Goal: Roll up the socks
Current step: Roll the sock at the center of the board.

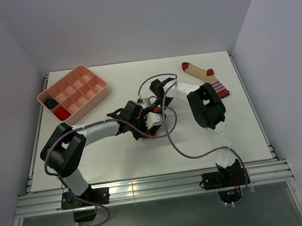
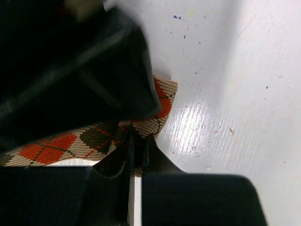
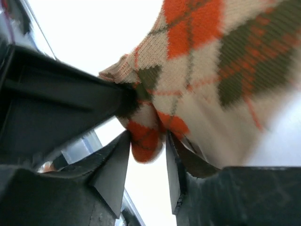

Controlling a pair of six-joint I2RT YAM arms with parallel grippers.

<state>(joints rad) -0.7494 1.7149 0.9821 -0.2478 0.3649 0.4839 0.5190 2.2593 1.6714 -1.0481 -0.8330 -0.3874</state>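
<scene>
1. Top external view: both arms reach in to the middle of the white table (image 1: 117, 154), their wrists crowded together so the sock beneath them is mostly hidden.
2. Left wrist view: the left gripper (image 2: 136, 143) has its jaws nearly together, nipping the edge of the argyle sock (image 2: 51, 146), which lies flat on the table.
3. Right wrist view: the right gripper (image 3: 147, 141) stands partly apart with a bunched fold of that sock between its fingers (image 3: 113, 165); I cannot tell whether they press it.
4. The tan sock (image 1: 208, 78), with its dark red toe and heel and striped cuff, lies flat at the far right, well apart from both grippers.
5. A pink tray (image 1: 88, 105) sits at the far left, a dark bundle (image 1: 50, 103) and a red bundle (image 1: 62, 112) in its near compartments.
</scene>
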